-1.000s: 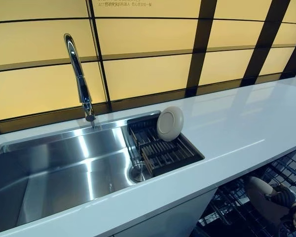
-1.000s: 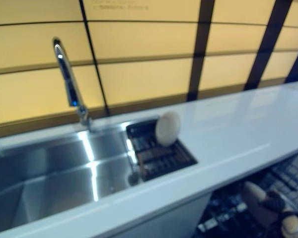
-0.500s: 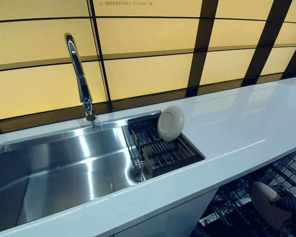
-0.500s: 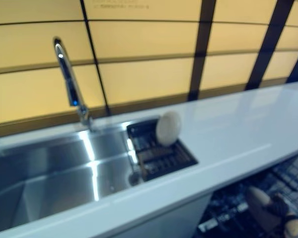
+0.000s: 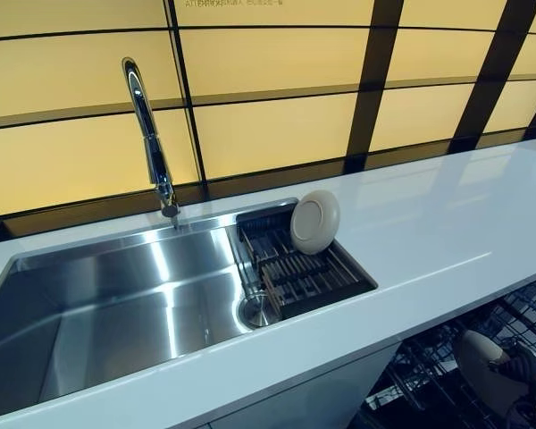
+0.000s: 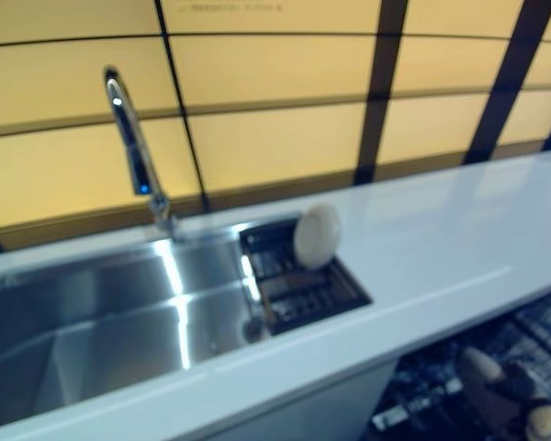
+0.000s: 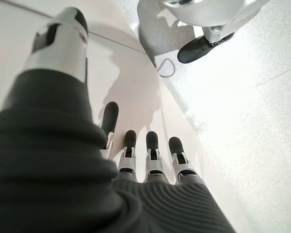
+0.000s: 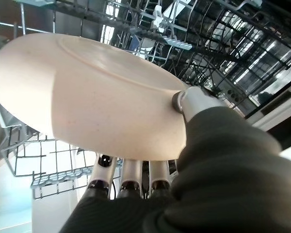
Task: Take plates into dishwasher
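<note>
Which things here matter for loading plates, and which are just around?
Job:
- beige plate pinched in right hand
- second plate upright in sink rack
- dishwasher rack

Around:
- faucet
- sink
- countertop
- left hand, idle, open

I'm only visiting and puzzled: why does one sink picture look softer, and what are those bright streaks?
The right eye view is blurred overall; the left eye view is crisp. The streaks are glare on the steel sink and tap, plus reflections of the yellow wall panels on the white counter.
</note>
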{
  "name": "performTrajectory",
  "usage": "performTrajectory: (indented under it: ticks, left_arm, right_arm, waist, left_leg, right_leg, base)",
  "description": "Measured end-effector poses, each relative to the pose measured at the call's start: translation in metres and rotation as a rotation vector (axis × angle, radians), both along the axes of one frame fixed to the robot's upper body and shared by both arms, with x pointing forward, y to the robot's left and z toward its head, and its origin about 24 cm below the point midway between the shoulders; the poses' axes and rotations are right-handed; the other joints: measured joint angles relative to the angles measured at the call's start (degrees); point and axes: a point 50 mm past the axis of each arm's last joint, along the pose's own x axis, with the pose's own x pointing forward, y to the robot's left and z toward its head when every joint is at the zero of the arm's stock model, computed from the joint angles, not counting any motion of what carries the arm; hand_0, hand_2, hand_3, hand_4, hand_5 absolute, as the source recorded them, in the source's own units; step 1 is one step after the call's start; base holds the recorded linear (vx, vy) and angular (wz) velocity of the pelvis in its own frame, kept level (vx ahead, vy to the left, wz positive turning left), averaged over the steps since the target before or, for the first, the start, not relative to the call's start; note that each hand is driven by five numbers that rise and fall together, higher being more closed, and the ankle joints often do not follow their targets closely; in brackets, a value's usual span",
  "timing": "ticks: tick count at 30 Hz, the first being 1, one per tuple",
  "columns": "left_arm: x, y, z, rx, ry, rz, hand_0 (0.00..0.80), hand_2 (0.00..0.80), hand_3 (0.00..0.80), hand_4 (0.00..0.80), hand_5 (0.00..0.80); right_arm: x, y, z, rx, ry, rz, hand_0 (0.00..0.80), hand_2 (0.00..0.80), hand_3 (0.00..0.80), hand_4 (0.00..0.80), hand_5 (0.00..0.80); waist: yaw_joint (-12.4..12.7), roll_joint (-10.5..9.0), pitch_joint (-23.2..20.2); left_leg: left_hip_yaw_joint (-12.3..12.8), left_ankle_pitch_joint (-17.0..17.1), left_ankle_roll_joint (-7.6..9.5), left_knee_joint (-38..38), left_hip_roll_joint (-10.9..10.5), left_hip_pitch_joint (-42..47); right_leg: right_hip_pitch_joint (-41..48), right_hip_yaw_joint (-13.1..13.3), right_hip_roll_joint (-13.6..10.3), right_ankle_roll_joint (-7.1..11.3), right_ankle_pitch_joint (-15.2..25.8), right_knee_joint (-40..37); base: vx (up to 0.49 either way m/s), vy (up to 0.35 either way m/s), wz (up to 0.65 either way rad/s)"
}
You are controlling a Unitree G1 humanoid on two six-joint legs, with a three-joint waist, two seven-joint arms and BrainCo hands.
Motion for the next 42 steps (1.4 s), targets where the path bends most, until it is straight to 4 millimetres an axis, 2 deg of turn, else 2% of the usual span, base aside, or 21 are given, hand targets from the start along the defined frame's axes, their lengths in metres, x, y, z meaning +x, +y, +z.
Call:
performTrajectory:
  ticks: [8, 23, 31, 42]
  left_arm:
    - [0.002, 0.000, 0.001, -0.002, -0.007, -0.003, 0.000, 0.000, 0.000, 0.000, 0.000]
    - [0.005, 0.001, 0.001, -0.010, -0.005, -0.011, 0.000, 0.000, 0.000, 0.000, 0.000]
    - [0.005, 0.002, 0.002, -0.007, -0.006, -0.011, 0.000, 0.000, 0.000, 0.000, 0.000]
    - [0.009, 0.004, 0.003, -0.002, -0.015, -0.010, 0.000, 0.000, 0.000, 0.000, 0.000]
  right_arm:
    - [0.004, 0.008, -0.009, 0.026, 0.026, 0.010, 0.800, 0.800, 0.800, 0.800, 0.800]
    - [0.003, 0.004, -0.021, 0.051, 0.100, -0.015, 0.800, 0.800, 0.800, 0.800, 0.800]
    - [0.005, 0.010, -0.028, 0.067, 0.120, -0.004, 0.800, 0.800, 0.800, 0.800, 0.800]
    - [-0.004, 0.004, -0.036, 0.079, 0.158, -0.041, 0.800, 0.800, 0.800, 0.800, 0.800]
  waist:
    - [0.17, -0.16, 0.11]
    - [0.50, -0.50, 0.33]
    - [0.46, -1.02, 0.76]
    - [0.56, -2.01, 1.90]
  left_leg:
    - [-0.31, 0.00, 0.00, 0.01, 0.09, 0.05]
    - [-0.39, 0.00, -0.01, 0.23, 0.22, 0.17]
    - [-0.13, -0.02, -0.03, 0.21, 0.24, 0.71]
    - [0.14, -0.04, -0.06, 0.24, 0.34, 0.72]
  right_leg:
    - [0.22, -0.36, 0.00, 0.00, -0.16, 0.00]
    - [0.42, -0.34, 0.13, -0.04, -0.19, 0.00]
    - [0.82, -0.23, 0.18, -0.04, -0.19, 0.00]
    - [0.73, 0.15, 0.29, -0.06, -0.19, 0.01]
  base:
    - [0.006, -0.005, 0.02]
    - [0.005, -0.012, 0.00]
    - [0.004, -0.002, 0.00]
    - [0.000, 0.000, 0.00]
